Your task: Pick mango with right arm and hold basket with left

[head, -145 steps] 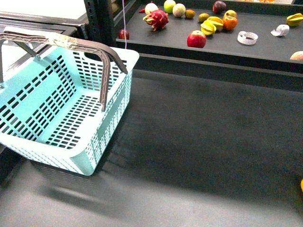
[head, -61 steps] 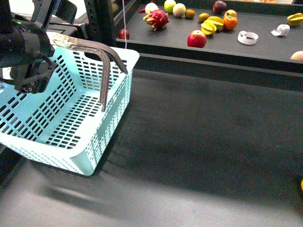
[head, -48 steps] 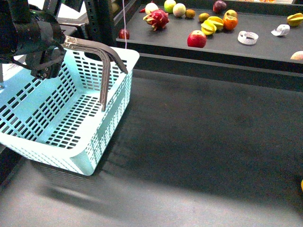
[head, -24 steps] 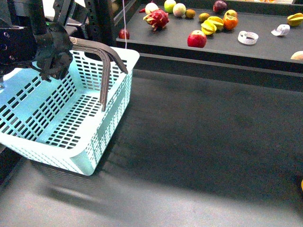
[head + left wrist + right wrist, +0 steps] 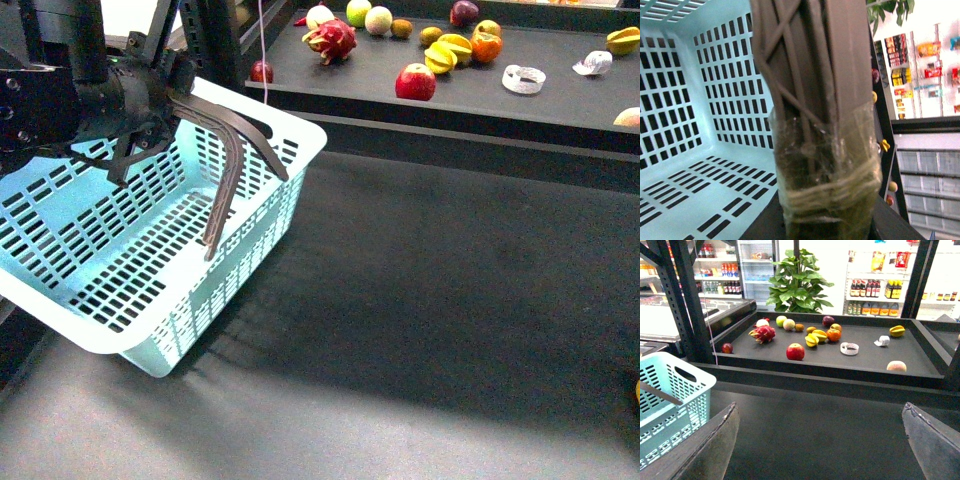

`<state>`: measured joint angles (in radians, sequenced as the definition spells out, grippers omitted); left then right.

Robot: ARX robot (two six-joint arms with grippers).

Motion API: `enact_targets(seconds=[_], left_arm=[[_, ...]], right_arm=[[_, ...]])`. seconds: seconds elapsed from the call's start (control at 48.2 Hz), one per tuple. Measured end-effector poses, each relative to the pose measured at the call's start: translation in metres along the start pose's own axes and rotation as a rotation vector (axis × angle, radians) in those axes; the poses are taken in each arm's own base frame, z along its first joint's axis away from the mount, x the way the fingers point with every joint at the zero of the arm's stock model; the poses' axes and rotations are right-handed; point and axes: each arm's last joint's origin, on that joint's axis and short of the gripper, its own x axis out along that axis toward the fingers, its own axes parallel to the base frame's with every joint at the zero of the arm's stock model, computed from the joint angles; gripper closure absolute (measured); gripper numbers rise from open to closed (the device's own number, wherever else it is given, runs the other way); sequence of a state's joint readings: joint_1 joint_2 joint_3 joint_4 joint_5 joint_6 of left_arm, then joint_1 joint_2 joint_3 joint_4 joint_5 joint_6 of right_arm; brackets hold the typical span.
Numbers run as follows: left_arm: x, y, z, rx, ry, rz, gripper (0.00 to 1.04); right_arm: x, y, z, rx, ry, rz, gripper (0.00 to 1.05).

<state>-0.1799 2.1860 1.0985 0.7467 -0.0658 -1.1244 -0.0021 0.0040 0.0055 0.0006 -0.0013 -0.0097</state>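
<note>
The pale turquoise basket [image 5: 120,250] rests at the left, turned slightly on the dark surface. My left gripper [image 5: 150,105] is shut on its two grey-brown handles [image 5: 235,140], held together. In the left wrist view the handles [image 5: 805,65] fill the middle, and the taped part [image 5: 825,165] sits between the jaws of my left gripper [image 5: 825,222]. My right gripper [image 5: 822,440] is open and empty over the dark surface. I cannot pick out the mango for certain. A yellow-orange sliver [image 5: 637,390] shows at the right edge.
A raised black shelf [image 5: 560,100] at the back holds a red apple [image 5: 415,82], yellow starfruit [image 5: 447,52], a dragon fruit [image 5: 333,40], an orange, a yellow fruit [image 5: 622,40] at far right and tape rolls. The basket's corner [image 5: 675,390] shows in the right wrist view.
My left arm came in from the left and shut on the basket's handles. The basket has turned a little to the right.
</note>
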Motion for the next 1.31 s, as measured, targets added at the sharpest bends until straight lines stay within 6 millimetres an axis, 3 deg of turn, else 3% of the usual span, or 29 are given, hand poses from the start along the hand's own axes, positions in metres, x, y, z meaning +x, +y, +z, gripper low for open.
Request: enact_targets(seconds=[0.124,0.311,0.539,0.913,1.12,1.307], left_arm=[[-0.023,-0.010,-0.004,0.047,0.035,-0.052,0.88],[-0.077,-0.043,-0.015,0.245,0.113,-0.260,0.89],[-0.119,-0.061,-0.070,0.582,0.328,-0.435,0.89],[-0.139,-0.069,-0.124,0.753,0.426,-0.612,0.89],[-0.128,-0.049,-0.139,0.774,0.503,-0.603,0.89],[-0.127,-0.048,-0.142,0.784,0.535,-0.638,0.89]], right_arm=[[0.000,0.000,0.000,0.000,0.000,0.000,0.08],[0.000,0.000,0.000,0.000,0.000,0.000,0.08],[0.000,0.000,0.000,0.000,0.000,0.000,0.08],[0.000,0.000,0.000,0.000,0.000,0.000,0.08],[0.000,0.000,0.000,0.000,0.000,0.000,0.08],[0.000,0.000,0.000,0.000,0.000,0.000,0.08]])
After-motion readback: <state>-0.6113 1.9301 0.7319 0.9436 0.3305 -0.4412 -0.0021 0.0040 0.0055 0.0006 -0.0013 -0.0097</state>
